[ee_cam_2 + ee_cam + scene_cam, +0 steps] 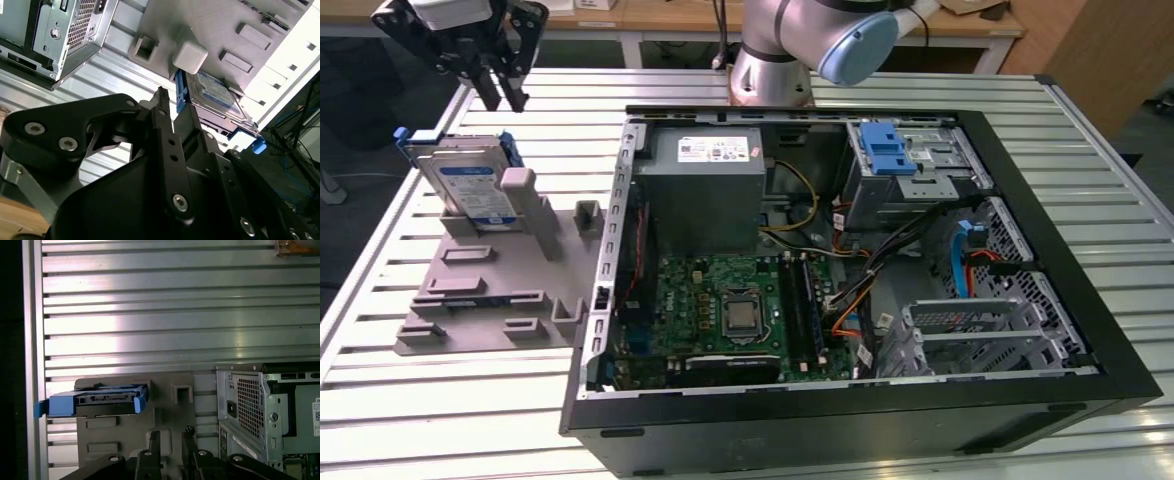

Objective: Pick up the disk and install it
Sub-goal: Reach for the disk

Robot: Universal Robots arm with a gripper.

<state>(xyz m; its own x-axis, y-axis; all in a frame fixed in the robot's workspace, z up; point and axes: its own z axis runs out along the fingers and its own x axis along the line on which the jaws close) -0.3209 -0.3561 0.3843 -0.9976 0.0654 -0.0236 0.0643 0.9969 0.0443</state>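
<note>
One black pincer (pixel 506 103), fingers apart, hung above and to the exterior view's right of the silver, blue-framed hard disk (pixel 464 180) standing on edge in a grey holder (pixel 494 285).

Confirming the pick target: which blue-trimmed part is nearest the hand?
The disk standing in the grey stand outside the case, close to the hand. The other, a blue latch, sits on the drive bay inside the case.
</note>
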